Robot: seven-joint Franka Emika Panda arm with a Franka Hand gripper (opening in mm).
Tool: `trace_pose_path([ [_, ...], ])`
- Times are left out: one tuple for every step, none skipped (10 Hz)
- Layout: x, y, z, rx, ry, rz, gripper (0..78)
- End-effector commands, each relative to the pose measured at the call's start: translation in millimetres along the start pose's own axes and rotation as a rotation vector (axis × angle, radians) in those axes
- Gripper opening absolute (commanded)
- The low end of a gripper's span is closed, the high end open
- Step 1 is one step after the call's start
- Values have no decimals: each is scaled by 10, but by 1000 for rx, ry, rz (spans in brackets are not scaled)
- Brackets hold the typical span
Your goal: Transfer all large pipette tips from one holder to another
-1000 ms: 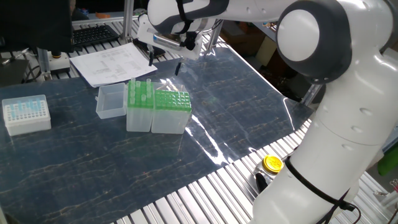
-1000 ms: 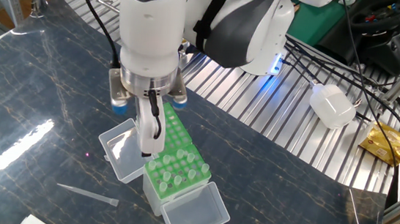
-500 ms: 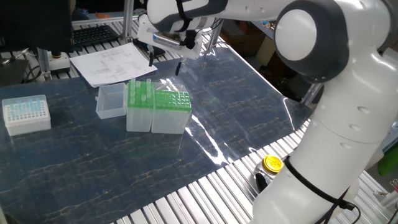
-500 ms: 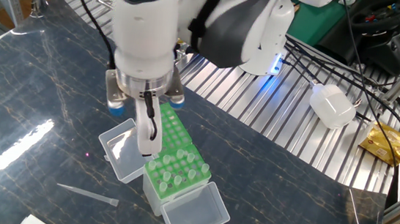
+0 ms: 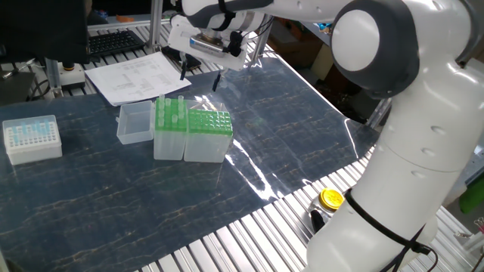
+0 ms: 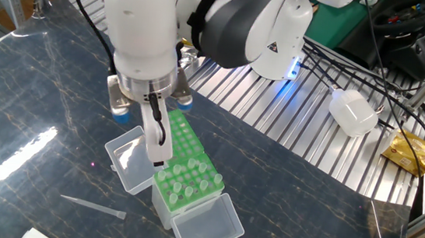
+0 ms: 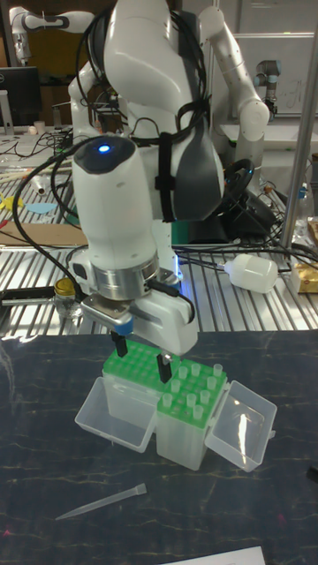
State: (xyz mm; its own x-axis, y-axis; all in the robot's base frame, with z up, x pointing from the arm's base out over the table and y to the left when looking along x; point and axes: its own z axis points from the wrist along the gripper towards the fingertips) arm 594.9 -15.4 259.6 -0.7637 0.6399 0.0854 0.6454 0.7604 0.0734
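Tips [image 7: 196, 386] stand in the narrow green box [image 7: 190, 422], low in the middle of the tall view. They look like a bunch of pale, see-through cones with round open tops. The wide box [image 7: 119, 389] touches it on the left, and the green grid top looks bare, with rows of small round holes. So I think most of the moving is done.

One tip [image 7: 99, 501] lies flat on the dark table [image 7: 35, 415], near the bottom left of the tall view, well apart from both boxes. It is long, thin and pointed like a straw. My guess is that this one must still go into the narrow box.

The gripper [image 7: 140, 355] hangs just above the wide box. Its two black fingers [image 7: 163, 367] are spread apart and hold nothing.

Both boxes are cloudy plastic with bright green tops. A clear lid [image 7: 243, 425] hangs open at the right of the narrow box, and a clear tray [image 5: 135, 122] sits left of centre in one fixed view. A white box [image 5: 32, 138] with pale-blue tips sits at the far left there. The table is dark, shiny and marbled.
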Motion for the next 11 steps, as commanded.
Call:
trace_pose_path([
  [-214, 70, 70, 30, -40, 26, 774],
  [-230, 75, 77, 29, -41, 26, 774],
  [-280, 112, 115, 34, -55, 30, 774],
  [-329, 159, 162, 49, -83, 25, 774],
  [-379, 202, 209, 47, -100, 24, 774],
  [-379, 202, 209, 47, -100, 24, 774],
  [-501, 292, 323, 43, -110, 35, 774],
  [-563, 331, 374, 45, -114, 41, 774],
  [-611, 357, 418, 42, -117, 41, 774],
  [-661, 377, 462, 37, -121, 41, 774],
  [-668, 380, 468, 37, -122, 41, 774],
])
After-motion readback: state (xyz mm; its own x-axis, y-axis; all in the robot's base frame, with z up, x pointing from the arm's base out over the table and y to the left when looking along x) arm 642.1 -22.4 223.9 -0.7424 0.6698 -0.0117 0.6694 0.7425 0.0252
